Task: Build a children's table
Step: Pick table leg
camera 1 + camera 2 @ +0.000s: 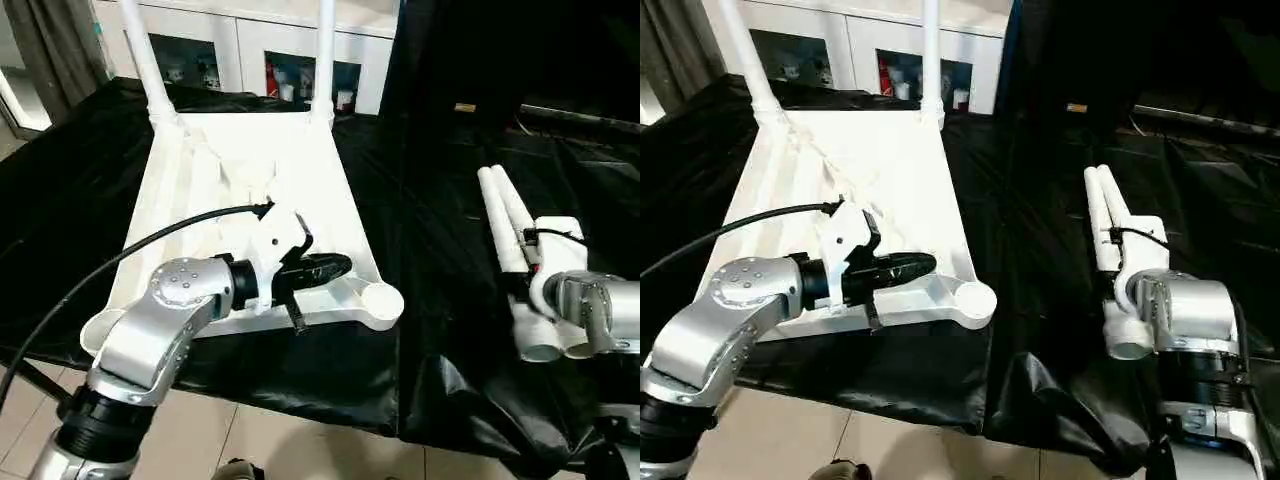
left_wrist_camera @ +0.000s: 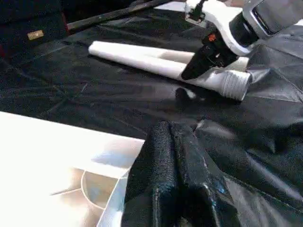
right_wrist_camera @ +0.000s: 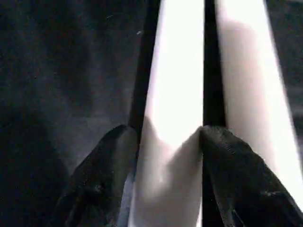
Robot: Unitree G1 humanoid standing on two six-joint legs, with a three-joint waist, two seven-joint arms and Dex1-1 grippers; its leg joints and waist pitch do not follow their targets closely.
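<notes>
A white plastic table top (image 1: pixel 250 190) lies upside down on a counter (image 1: pixel 440 300) draped in black sheeting, ribbed underside facing up. Two white legs already stand in its far corner sockets, one at about eleven o'clock (image 1: pixel 145 55) and one at about twelve o'clock (image 1: pixel 324 60). The near corner socket (image 1: pixel 380 300), toward five o'clock of the top, is an empty round cup.

The left gripper (image 1: pixel 335 266) rests low over the near edge of the top, just beside that empty socket. Its two black fingers are pressed together and hold nothing.

Well apart, at about three o'clock, two loose legs (image 1: pixel 510 225) lie side by side on the sheeting, with a narrow gap between them. The right gripper (image 3: pixel 163 142) has its fingers spread around the inner one of the pair (image 3: pixel 177 94), one finger on the outer side and one wedged in the narrow gap between the two tubes. Whether the fingers are squeezing firmly cannot be told.

A white cabinet (image 1: pixel 270 50) with glass-fronted shelves stands behind the counter at twelve o'clock.

The likely risks start at that grasp. The finger in the gap could nudge the neighbouring leg and send it rolling on the slippery sheeting. The hold appears to be near one end of a long tapered tube, so the far end could droop or swing when lifted. A swinging leg might strike the upright legs or miss the socket.
</notes>
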